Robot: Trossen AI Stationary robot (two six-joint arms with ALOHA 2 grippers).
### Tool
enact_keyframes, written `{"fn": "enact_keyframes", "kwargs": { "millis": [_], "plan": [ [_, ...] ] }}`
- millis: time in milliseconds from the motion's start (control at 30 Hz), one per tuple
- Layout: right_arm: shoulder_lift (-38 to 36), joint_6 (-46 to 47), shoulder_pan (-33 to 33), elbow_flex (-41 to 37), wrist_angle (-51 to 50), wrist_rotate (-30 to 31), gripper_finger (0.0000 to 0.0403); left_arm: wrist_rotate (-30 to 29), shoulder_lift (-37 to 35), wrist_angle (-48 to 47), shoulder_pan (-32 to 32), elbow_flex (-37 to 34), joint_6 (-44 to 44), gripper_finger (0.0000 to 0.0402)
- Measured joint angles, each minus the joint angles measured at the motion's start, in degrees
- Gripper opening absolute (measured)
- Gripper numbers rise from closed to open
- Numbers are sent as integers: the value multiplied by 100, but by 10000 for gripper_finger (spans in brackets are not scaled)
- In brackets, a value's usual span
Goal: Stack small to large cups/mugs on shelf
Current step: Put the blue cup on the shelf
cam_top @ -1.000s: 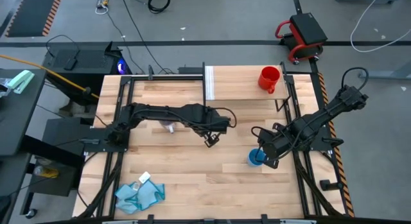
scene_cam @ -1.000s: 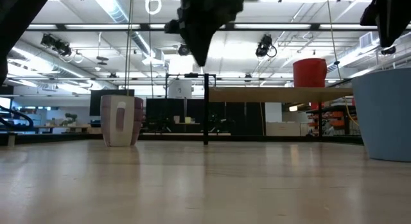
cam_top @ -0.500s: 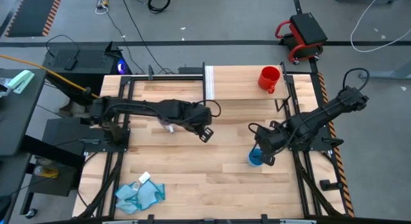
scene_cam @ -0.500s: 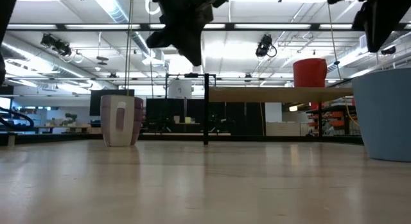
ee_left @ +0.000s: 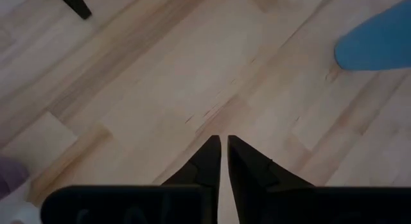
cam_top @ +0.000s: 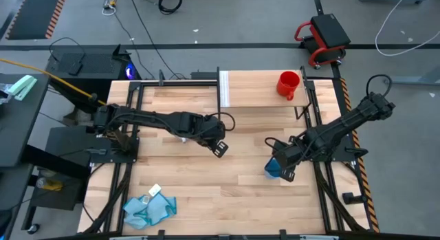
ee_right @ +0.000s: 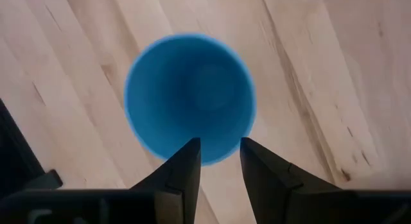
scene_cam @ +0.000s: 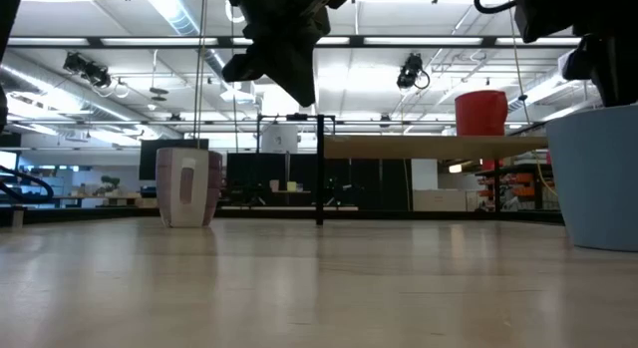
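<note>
The red mug [cam_top: 289, 84] stands on the shelf [cam_top: 258, 92] by the table's far edge, also seen as the red mug [scene_cam: 480, 112] in the low view. The light-blue cup [cam_top: 273, 169] stands upright on the tabletop, open end up. My right gripper [ee_right: 218, 147] hovers open just above the light-blue cup [ee_right: 189, 95], its fingers over the rim's edge, apart from it. The purple-grey mug [scene_cam: 187, 186] stands on the table, half hidden under the left arm in the high view. My left gripper [cam_top: 220, 147] is shut, raised above bare wood at mid-table.
A crumpled blue cloth [cam_top: 148, 209] with a small white item [cam_top: 154, 190] lies near the table's near left corner. The shelf's white panel [cam_top: 223, 89] is at its left end, and a dark post [scene_cam: 319, 169] stands under it. Bare wood lies between the two grippers.
My left gripper has turned nearly in place, staying raised. My right gripper has shifted a little toward the light-blue cup and come lower over it. The cups have stayed where they were.
</note>
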Motion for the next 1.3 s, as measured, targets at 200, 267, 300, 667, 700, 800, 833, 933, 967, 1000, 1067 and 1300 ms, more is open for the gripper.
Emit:
{"fn": "enact_keyframes", "kwargs": {
  "millis": [200,267,300,667,700,800,833,933,967,1000,1067,1300],
  "plan": [
    [154,-118,-116,-29,233,7,117,-5,0,29,3,0,43,37],
    [215,-156,-160,-81,210,5,117,-5,0,29,2,0,57,35],
    [237,-157,-180,-107,206,7,117,-5,2,29,0,0,57,35],
    [235,-96,-240,-355,429,-24,117,-5,7,64,2,2,55,41],
    [226,-96,-240,-341,429,-27,117,-5,7,67,2,2,55,40],
    [208,-96,-240,-244,432,-28,117,-7,9,91,2,3,55,39],
    [208,-96,-240,-212,434,-28,117,-7,9,93,2,3,52,40],
    [208,-107,-240,-132,437,-28,117,-7,9,101,2,4,52,41],
    [208,-113,-240,-123,432,-28,117,-7,9,102,2,4,52,40],
    [205,-128,-240,-115,423,-28,117,-7,9,103,2,4,52,39],
    [180,-142,-240,-76,418,-28,117,-7,9,102,2,4,52,39],
    [-1,-156,-240,190,-90,-14,117,-7,9,103,2,4,50,40]
  ]
}}
